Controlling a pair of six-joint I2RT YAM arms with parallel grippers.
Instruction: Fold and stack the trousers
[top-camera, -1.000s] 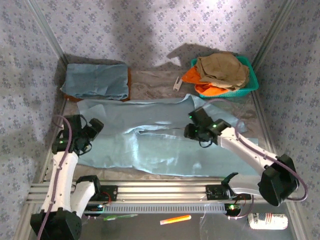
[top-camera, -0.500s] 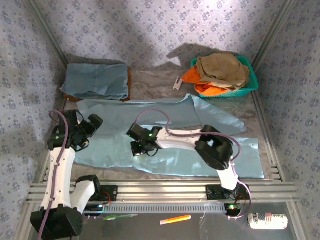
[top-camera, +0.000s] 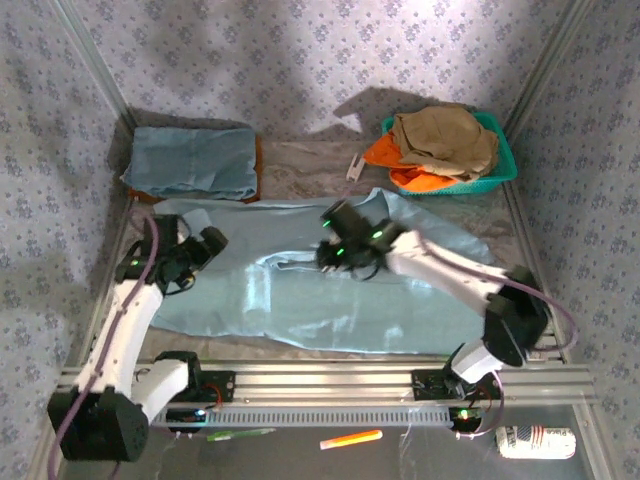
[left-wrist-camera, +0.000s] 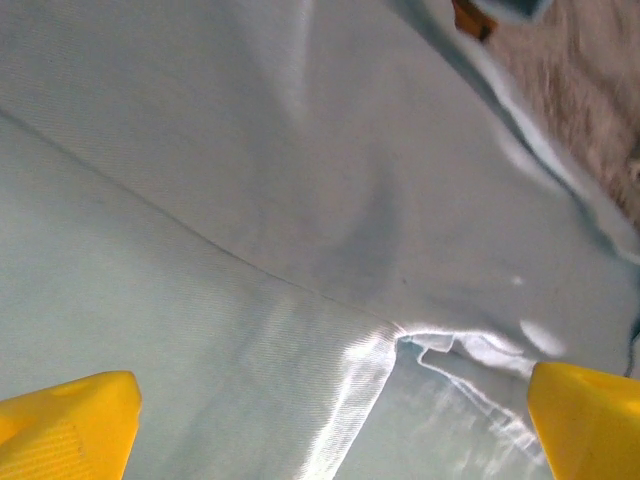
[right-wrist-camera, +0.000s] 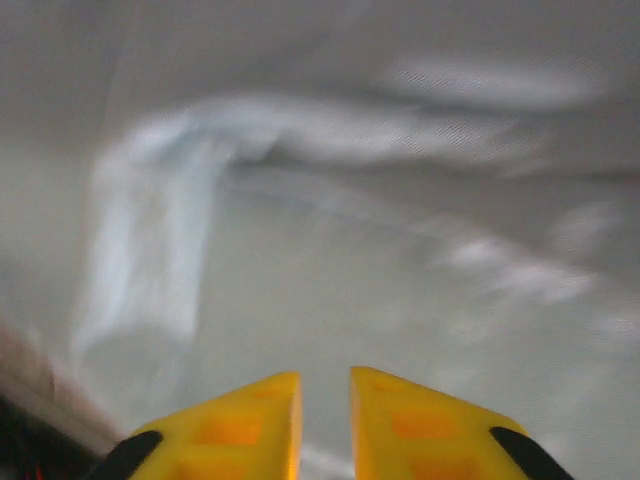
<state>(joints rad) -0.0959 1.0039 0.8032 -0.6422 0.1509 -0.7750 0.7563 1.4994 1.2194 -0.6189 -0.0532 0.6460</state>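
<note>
The trousers (top-camera: 300, 290), pale grey-blue, lie spread lengthwise over the table, with a raised crease near the middle (left-wrist-camera: 390, 340). My left gripper (top-camera: 208, 242) hovers over their left end; its jaws stand wide open well above the cloth (left-wrist-camera: 330, 405), with nothing between them. At the trousers' middle, my right gripper (top-camera: 330, 258) points down at the cloth (right-wrist-camera: 330, 270). Its yellow fingertips (right-wrist-camera: 270, 400) are a narrow gap apart and hold nothing (right-wrist-camera: 325, 390).
A folded grey-blue garment (top-camera: 190, 162) rests on a brown board at the back left. At the back right a teal basket (top-camera: 500, 165) holds tan and orange garments. A small white item (top-camera: 355, 165) lies beside it. Patterned walls close in both sides.
The right arm swung left across the trousers, then back toward the middle and farther from me; its jaws have narrowed. The left gripper shifted a little right over the cloth, still open.
</note>
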